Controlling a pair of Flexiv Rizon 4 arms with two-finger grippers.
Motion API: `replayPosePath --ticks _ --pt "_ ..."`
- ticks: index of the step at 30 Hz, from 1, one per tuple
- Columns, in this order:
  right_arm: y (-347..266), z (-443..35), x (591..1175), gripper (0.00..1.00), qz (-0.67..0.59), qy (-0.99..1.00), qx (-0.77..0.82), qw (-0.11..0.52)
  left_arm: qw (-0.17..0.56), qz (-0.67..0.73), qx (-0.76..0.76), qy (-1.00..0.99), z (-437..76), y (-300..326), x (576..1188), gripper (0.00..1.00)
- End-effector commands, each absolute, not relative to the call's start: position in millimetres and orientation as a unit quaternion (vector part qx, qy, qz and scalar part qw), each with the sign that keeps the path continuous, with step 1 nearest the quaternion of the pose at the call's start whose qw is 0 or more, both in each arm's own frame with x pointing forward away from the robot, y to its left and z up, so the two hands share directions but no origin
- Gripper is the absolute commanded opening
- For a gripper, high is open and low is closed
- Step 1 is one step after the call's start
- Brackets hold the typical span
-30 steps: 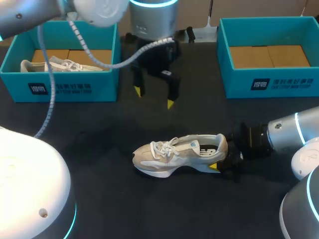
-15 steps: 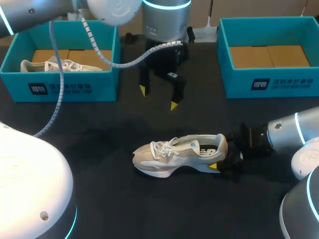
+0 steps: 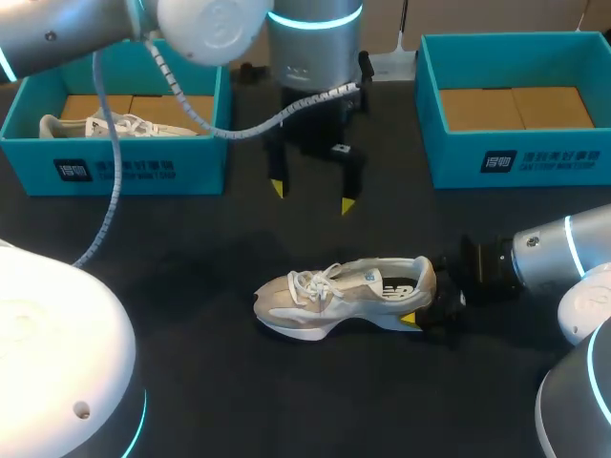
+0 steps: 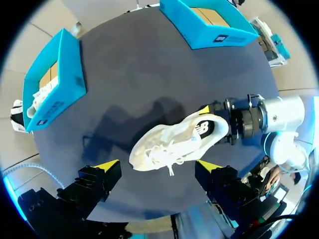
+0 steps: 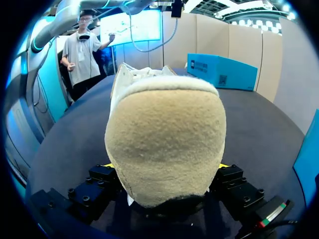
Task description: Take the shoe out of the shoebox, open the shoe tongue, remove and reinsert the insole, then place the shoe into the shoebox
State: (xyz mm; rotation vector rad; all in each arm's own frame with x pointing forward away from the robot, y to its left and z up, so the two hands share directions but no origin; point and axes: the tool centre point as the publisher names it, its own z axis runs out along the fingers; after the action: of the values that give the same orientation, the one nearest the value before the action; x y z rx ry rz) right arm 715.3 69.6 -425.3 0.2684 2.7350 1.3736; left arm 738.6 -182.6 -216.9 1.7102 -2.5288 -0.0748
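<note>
A beige and white sneaker [image 3: 334, 291] lies on its sole in the middle of the dark table, toe to the left. My right gripper [image 3: 427, 298] holds its heel from the right, one finger on each side. In the right wrist view the heel [image 5: 164, 134] fills the space between the fingers [image 5: 107, 181] of the right gripper [image 5: 167, 167]. My left gripper [image 3: 310, 196] hangs open above the table, behind the sneaker and apart from it. The left wrist view looks down past the left gripper [image 4: 157, 165] at the sneaker [image 4: 174, 142] below.
A teal shoebox [image 3: 115, 172] at the back left holds a second white shoe [image 3: 115, 124]. Another teal shoebox [image 3: 520, 157] at the back right shows only its cardboard bottom. Both boxes, left [image 4: 65, 74] and right [image 4: 209, 25], appear in the left wrist view.
My left gripper has shifted to the right and a little nearer the sneaker, still open. The sneaker and right arm have not moved.
</note>
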Motion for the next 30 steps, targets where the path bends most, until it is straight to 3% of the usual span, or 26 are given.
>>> replayPosePath --ticks 1,30 --pt "70.3 -426.6 715.9 0.00 0.444 0.891 0.088 0.035 0.039 -0.019 0.570 -0.821 -226.7 -184.7 732.6 1.00" --pt "70.3 -426.6 715.9 0.00 0.444 0.891 0.088 0.035 0.029 -0.038 0.622 -0.781 -253.2 -211.2 704.9 1.00"
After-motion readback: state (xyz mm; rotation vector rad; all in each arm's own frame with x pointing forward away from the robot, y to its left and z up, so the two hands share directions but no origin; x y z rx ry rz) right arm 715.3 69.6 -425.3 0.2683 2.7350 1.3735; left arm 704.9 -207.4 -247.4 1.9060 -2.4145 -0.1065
